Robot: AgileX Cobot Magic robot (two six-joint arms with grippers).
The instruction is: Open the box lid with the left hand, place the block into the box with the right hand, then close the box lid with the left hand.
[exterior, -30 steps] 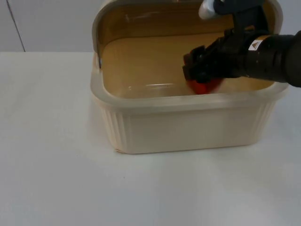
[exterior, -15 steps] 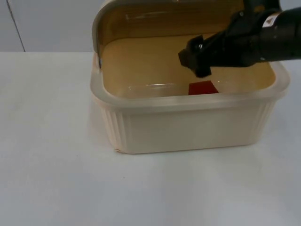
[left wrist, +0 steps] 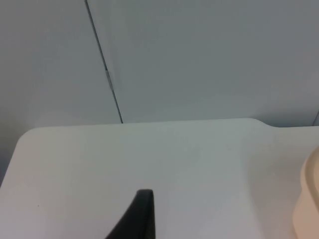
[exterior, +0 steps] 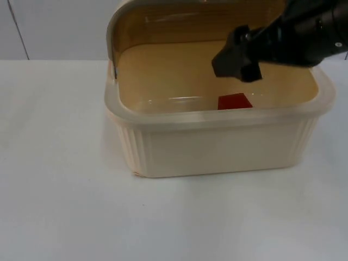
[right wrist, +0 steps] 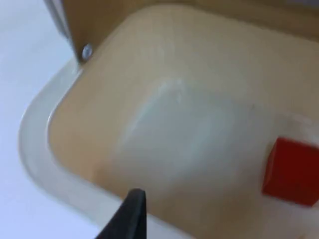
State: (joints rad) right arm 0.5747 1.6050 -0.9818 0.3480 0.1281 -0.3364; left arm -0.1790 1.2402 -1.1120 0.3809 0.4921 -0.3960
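Note:
The cream box [exterior: 217, 144] stands mid-table with its lid [exterior: 179, 22] tipped up at the back. A red block [exterior: 235, 101] lies free on the box floor near the front wall, right of centre. My right gripper [exterior: 237, 61] hangs open above the box interior, a little above and behind the block and not touching it. The right wrist view looks into the box [right wrist: 37, 149] and at the red block [right wrist: 293, 172]. My left gripper [left wrist: 142, 216] waits over bare table to the left of the box [left wrist: 310, 199].
White table [exterior: 65, 206] spreads in front of and to the left of the box. The grey partition wall [left wrist: 199, 59] closes the table's far edge, behind the raised lid.
The right gripper let go of the red block, then rose and drew back to the right. The block stays on the box floor. Box and lid have not moved.

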